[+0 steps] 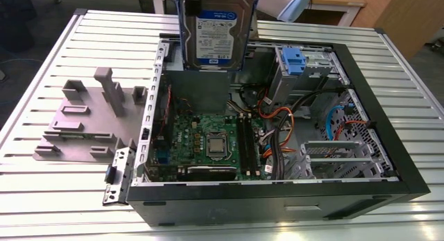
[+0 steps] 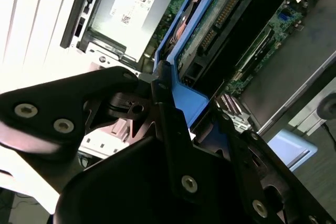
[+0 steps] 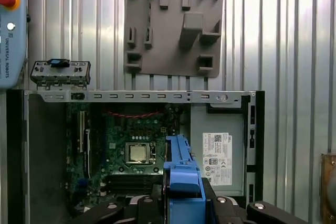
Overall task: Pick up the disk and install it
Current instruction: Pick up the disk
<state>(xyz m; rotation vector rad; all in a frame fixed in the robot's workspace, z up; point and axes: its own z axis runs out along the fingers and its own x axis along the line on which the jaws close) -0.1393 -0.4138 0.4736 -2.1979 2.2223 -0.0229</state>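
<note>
Gripper [image 2: 157, 95] clenched on disk [image 1: 215, 33], hanging upright over open case [image 1: 409, 173]. Risk: thin rail [image 2: 194, 107] grip may slip; misaligned descent could snag cables [image 1: 274, 114] or strike the board [image 1: 208, 137]

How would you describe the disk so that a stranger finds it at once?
Find the open black computer case on the slatted metal table. Above its far side in the exterior view, the disk hangs upright. It has a white-and-blue label and blue side rails, while the grey box inside the case has a white sticker.
</note>
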